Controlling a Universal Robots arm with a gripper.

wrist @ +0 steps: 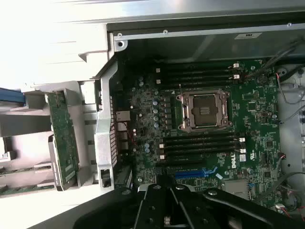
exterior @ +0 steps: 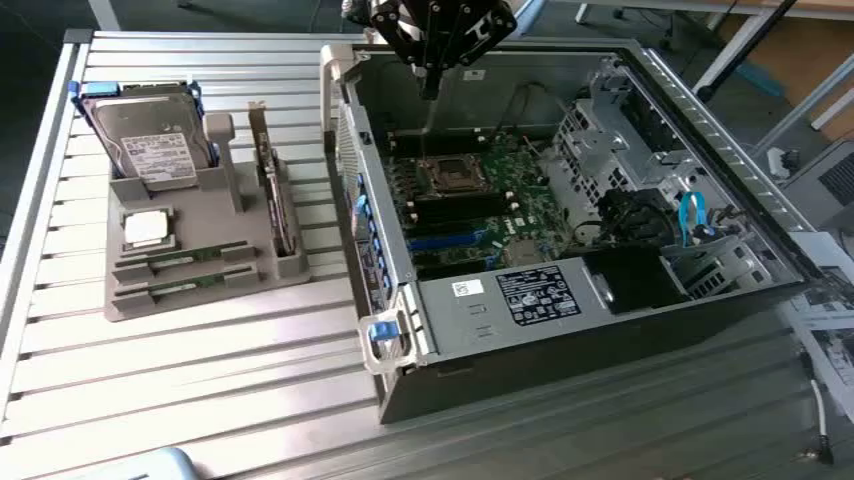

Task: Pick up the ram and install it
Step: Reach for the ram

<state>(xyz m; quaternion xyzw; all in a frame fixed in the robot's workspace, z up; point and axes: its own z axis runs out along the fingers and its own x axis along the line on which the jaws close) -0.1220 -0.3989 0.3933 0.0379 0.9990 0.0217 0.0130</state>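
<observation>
Two slim green ram sticks (exterior: 171, 263) (exterior: 178, 289) lie side by side in slots at the front of a grey holder (exterior: 200, 240) on the slatted table, at the exterior view's left. In the wrist view the same sticks (wrist: 19, 170) look like faint green strips in the holder. My gripper (exterior: 427, 90) hangs over the far edge of the open computer case (exterior: 534, 300), well away from the sticks. Its fingers look shut with nothing between them, and in the wrist view the gripper (wrist: 164, 183) sits above the motherboard. Empty black memory slots (wrist: 200, 145) flank the open processor socket (wrist: 205, 109).
The holder also carries a hard drive (exterior: 147, 135), a square silver processor chip (exterior: 147, 228) and an upright expansion card (exterior: 274, 190) (wrist: 62, 138). Inside the case are a drive cage (exterior: 601, 130), a blue cable (exterior: 690, 215) and a black box (exterior: 634, 275). The case wall (exterior: 350, 150) stands between holder and motherboard.
</observation>
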